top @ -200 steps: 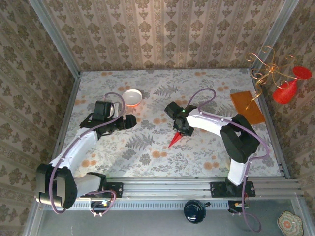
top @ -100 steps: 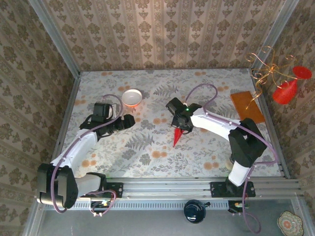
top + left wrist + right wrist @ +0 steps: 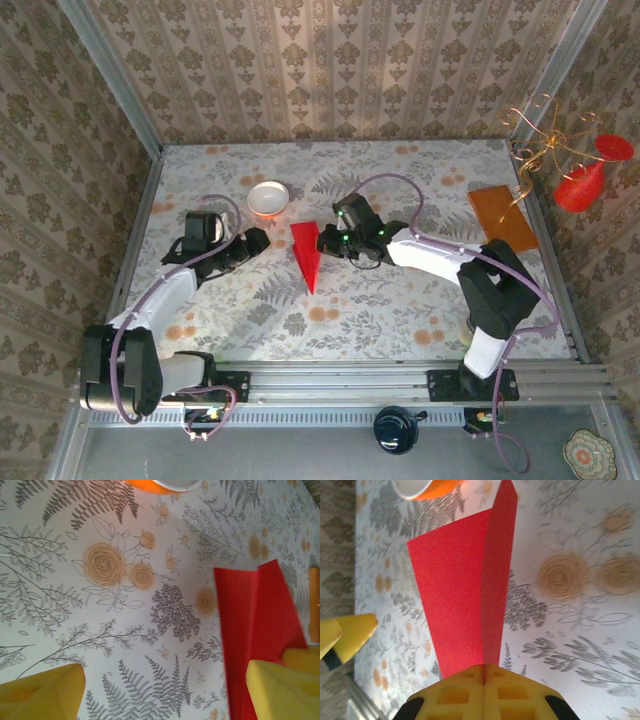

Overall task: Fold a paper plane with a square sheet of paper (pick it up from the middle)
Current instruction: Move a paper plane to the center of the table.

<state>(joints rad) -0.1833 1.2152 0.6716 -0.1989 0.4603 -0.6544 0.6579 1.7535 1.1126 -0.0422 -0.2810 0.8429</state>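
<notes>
Floral tabletop (image 3: 400, 300) with patterned walls on three sides. Your plane (image 3: 306, 258) is just on the arm-base side of the bowl (image 3: 268, 198) and slightly to its right. Its wide end is nearest the bowl and its sharp point aims at the arm bases. Your right tool (image 3: 326, 240) is closed tight on the plane near that wide end, on the side away from the bowl. In the right wrist view its yellow fingers (image 3: 455, 695) meet on the plane (image 3: 462, 595) at the centre crease. I cannot tell whether the plane rests on the tabletop or hangs clear of it.

Your left tool (image 3: 256, 243) is also on the arm-base side of the bowl, just left of the plane, its jaws spread wide and gripping nothing. In its wrist view one finger (image 3: 282, 690) overlaps the plane's (image 3: 252, 625) edge, and contact cannot be judged. The other finger (image 3: 40, 692) stands well apart over bare tabletop. An orange-brown board (image 3: 503, 218) lies far right of the bowl.
</notes>
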